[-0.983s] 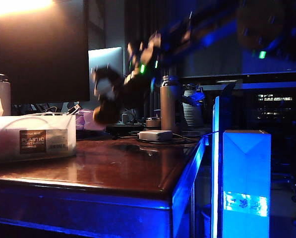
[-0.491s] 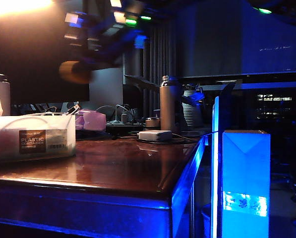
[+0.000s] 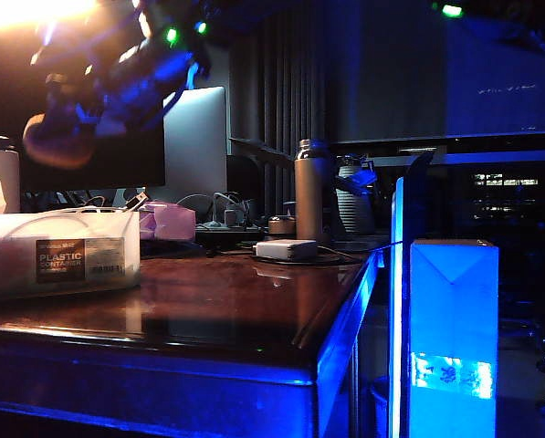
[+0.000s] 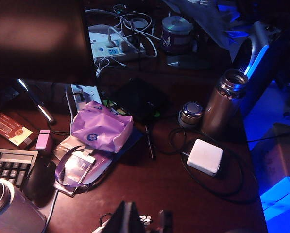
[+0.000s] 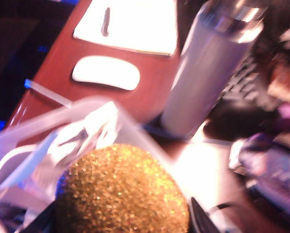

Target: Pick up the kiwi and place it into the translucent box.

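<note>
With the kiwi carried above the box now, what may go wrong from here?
1. The right gripper holds the kiwi high above the box. Released from there, it may bounce out or miss.
2. The box already holds a cable and wrappers, so the fruit may land on them and roll.
3. A tall flask stands close beside the box; the arm may knock it while lowering.
The left gripper hangs over the cluttered desk, away from the box.

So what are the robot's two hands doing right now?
Left gripper: high above the table, empty and idle.
Right gripper: jaws shut on the kiwi, above the translucent box.
</note>
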Controlling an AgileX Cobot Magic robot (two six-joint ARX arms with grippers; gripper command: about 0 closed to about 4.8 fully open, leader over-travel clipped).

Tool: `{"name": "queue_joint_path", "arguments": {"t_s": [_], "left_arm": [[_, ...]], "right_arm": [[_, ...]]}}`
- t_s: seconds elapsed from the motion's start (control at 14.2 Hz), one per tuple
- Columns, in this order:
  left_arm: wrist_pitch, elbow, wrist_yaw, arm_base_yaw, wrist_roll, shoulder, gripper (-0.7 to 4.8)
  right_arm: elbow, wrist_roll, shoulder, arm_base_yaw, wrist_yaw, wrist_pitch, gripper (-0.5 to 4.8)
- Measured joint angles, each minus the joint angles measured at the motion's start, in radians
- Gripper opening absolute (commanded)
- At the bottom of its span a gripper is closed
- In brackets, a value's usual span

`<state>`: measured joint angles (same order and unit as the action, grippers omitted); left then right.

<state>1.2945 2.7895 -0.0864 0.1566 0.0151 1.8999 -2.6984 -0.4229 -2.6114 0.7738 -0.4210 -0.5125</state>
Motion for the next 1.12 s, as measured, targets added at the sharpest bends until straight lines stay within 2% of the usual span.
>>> {"name": "queue_joint_path", "arguments": {"t_s": [0.14, 0.28, 0.35, 0.56, 0.77, 0.84, 0.91, 1.05, 1.12], "left_arm": [[0.002, 0.0, 0.0, 0.0, 0.0, 0.0, -0.03], [0.004, 0.0, 0.0, 0.0, -0.001, 0.0, -0.03], [0.009, 0.0, 0.0, 0.0, -0.003, 0.0, -0.03], [0.049, 0.0, 0.0, 0.0, -0.023, 0.0, -0.03], [0.082, 0.0, -0.013, -0.017, -0.039, 0.0, -0.03], [0.095, 0.0, -0.026, -0.032, -0.047, -0.001, -0.03], [0.112, 0.0, -0.055, -0.052, -0.057, -0.006, -0.03], [0.119, -0.001, -0.108, -0.116, -0.064, -0.036, -0.03], [0.117, -0.008, -0.135, -0.143, -0.064, -0.06, -0.03]], "right_arm": [[0.002, 0.0, -0.015, 0.005, 0.0, -0.04, 3.41], [0.002, 0.0, -0.016, 0.004, 0.0, -0.045, 3.48], [0.002, -0.001, -0.016, 0.003, 0.0, -0.045, 3.94], [0.002, -0.002, -0.016, -0.008, -0.003, -0.045, 4.1], [0.002, -0.001, -0.015, -0.017, -0.019, -0.045, 3.96], [0.002, -0.002, -0.01, -0.024, -0.021, -0.046, 3.39], [0.002, 0.0, 0.003, -0.041, -0.022, -0.05, 2.48], [0.002, 0.002, 0.059, -0.108, -0.021, -0.032, -0.11], [0.002, 0.002, 0.089, -0.142, -0.019, -0.02, -0.03]]}}
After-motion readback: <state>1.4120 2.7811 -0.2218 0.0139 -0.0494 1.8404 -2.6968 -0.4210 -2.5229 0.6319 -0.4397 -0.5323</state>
